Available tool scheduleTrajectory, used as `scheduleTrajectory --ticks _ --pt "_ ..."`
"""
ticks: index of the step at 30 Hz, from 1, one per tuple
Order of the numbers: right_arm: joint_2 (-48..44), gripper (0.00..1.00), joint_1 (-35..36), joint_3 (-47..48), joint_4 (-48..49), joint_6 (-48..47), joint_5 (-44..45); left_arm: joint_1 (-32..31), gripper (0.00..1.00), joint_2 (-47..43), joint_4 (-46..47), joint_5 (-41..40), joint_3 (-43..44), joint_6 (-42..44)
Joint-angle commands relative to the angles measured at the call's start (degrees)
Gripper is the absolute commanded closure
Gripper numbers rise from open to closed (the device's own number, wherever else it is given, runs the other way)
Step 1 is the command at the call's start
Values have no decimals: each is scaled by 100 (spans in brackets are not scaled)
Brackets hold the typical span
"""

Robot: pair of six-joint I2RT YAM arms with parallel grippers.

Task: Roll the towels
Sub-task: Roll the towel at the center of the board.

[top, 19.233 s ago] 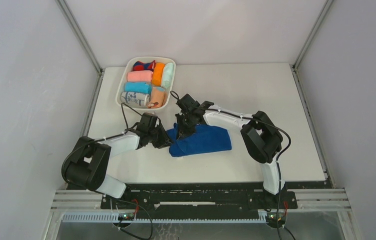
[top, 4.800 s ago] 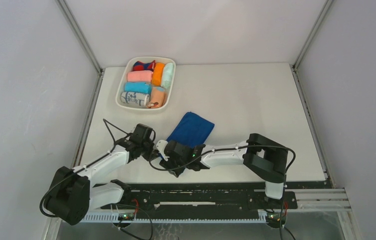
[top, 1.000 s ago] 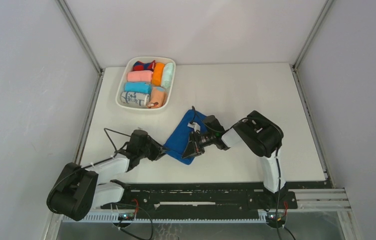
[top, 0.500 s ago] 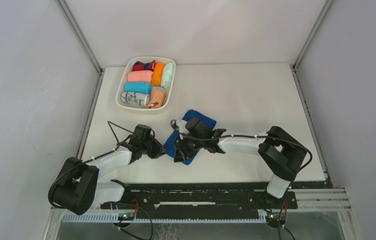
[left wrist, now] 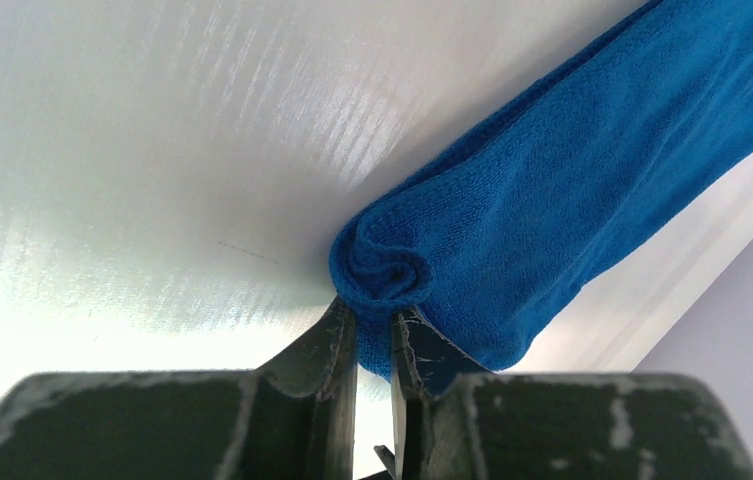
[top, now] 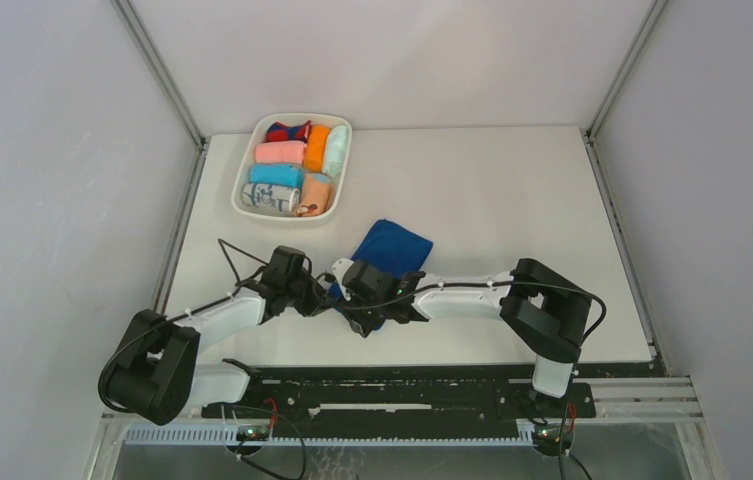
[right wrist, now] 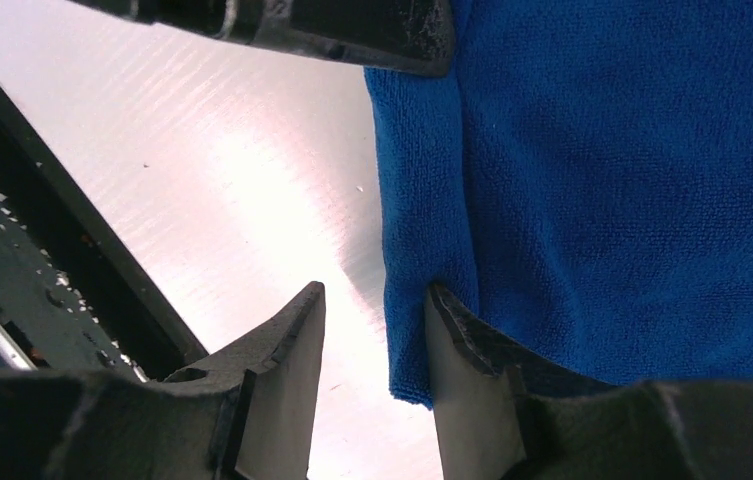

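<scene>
Left wrist: left hand [left wrist: 374,328] pinches blue towel [left wrist: 572,170]

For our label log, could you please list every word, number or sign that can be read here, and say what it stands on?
No text here can be read.
The white roll in the tray bears dark print, too small and blurred to read.
The blue towel shows no lettering in any view.
</scene>
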Motion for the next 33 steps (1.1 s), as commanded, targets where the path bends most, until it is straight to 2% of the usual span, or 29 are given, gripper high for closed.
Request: scheduleTrajectory --ticks 1,10,22,27,33 --pt "64 59 127 188 -331 -287 714 -46 82 168 -425 -179 127 250" --pt "-411 55 517 322 -435 -746 1173 -91 82 250 -469 -197 205 295" --pt "-280 53 943 402 -322 -1255 1961 -115 82 259 -509 -197 227 316" --pt "-350 52 1052 432 -206 -1415 2115 -115 81 259 -509 -200 231 309" --pt "1 52 1073 603 -359 -1488 2217 -128 81 272 -509 -188 248 312"
